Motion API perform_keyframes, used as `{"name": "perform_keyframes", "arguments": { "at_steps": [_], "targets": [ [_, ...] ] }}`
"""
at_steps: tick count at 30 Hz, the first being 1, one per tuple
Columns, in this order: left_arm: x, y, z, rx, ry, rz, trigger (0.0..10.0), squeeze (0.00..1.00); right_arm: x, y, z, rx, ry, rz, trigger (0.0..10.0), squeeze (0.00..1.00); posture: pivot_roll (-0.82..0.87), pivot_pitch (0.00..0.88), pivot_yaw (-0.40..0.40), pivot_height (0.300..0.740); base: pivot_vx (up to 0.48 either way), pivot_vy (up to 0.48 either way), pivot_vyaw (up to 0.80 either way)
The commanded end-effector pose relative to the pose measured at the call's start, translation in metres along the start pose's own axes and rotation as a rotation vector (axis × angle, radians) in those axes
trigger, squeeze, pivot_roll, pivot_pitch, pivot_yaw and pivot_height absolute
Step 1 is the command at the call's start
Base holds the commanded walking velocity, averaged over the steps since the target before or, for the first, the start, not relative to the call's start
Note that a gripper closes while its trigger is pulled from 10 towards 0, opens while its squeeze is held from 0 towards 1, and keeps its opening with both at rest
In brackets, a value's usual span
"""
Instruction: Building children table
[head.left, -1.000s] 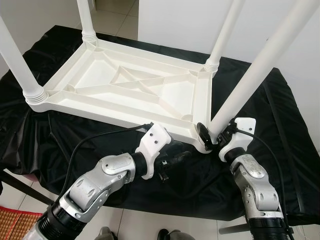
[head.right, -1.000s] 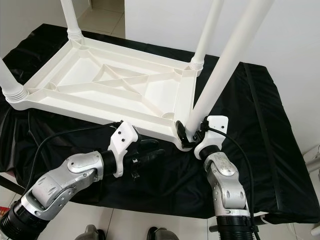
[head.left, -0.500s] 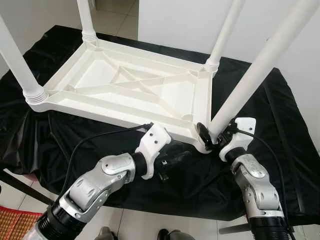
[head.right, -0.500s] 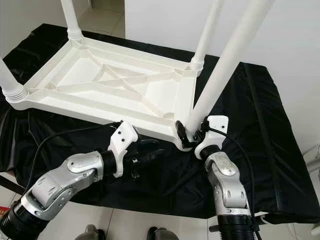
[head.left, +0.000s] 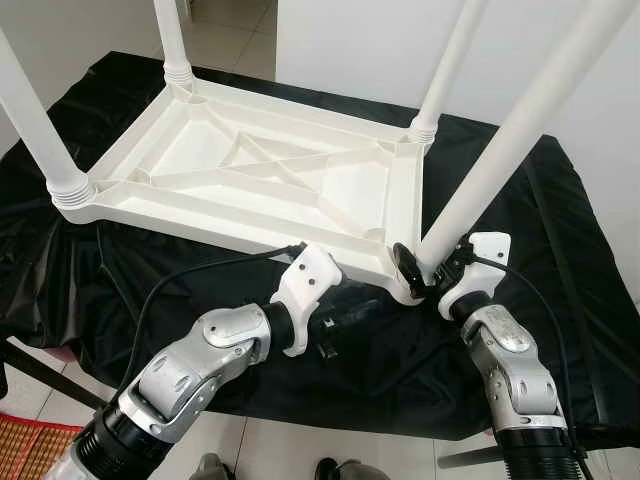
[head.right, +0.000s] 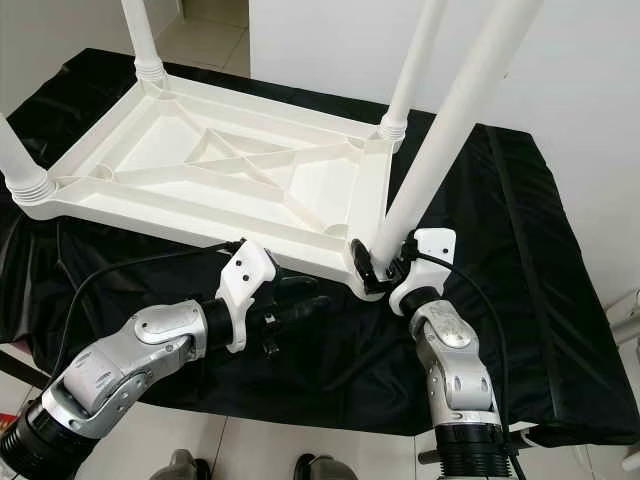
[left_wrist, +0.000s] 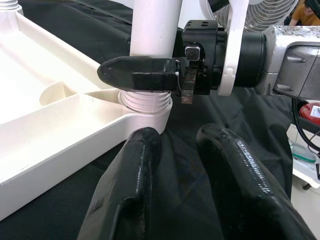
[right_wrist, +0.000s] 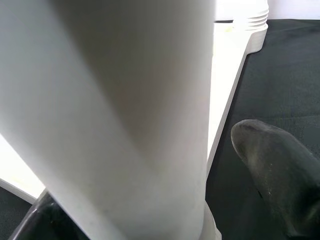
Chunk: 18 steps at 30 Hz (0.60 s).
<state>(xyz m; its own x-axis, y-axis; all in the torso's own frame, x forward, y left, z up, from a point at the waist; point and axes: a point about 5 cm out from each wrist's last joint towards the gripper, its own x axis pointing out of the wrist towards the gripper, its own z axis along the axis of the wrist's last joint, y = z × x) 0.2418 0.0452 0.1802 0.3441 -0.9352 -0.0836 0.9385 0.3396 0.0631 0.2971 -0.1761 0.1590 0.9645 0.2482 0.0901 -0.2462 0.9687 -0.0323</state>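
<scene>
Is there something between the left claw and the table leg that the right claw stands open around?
Nothing visible. The left claw hovers over bare black cloth, with open space up to the leg. The right claw stands open around that leg just above its socket.

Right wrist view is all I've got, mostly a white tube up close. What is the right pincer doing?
Observer: The right pincer stands open around the base of the near right leg at the corner socket of the upturned table.
Operator: Is that leg straight?
Observer: Yes, it stands nearly upright, like the far right leg.
Operator: Where's the left pincer?
Observer: The left pincer hovers over the black cloth beside that corner, holding nothing.
</scene>
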Motion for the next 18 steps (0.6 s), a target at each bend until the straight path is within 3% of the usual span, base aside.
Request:
{"name": "perform_keyframes", "arguments": {
  "at_steps": [1,10,18],
  "targets": [
    [0.0001,-0.0058,0.0015,-0.001,-0.008,-0.098,10.0,0.0,-0.0001,-0.0069,0.0027,-0.006,-0.004,-0.02,10.0,0.0,0.09,0.149,-0.1,0.74,0.0,0.0,0.0],
    [0.0006,-0.0049,0.0019,-0.002,-0.011,-0.097,10.0,0.0,0.0024,-0.0145,0.0059,-0.039,-0.015,-0.059,10.0,0.0,0.08,0.142,-0.097,0.74,0.0,0.0,0.0],
    [0.0008,-0.002,0.0049,0.004,-0.018,-0.097,10.0,0.0,0.0028,-0.0115,0.007,-0.035,-0.027,0.014,10.0,0.0,0.07,0.147,-0.093,0.74,0.0,0.0,0.0]
  ]
}}
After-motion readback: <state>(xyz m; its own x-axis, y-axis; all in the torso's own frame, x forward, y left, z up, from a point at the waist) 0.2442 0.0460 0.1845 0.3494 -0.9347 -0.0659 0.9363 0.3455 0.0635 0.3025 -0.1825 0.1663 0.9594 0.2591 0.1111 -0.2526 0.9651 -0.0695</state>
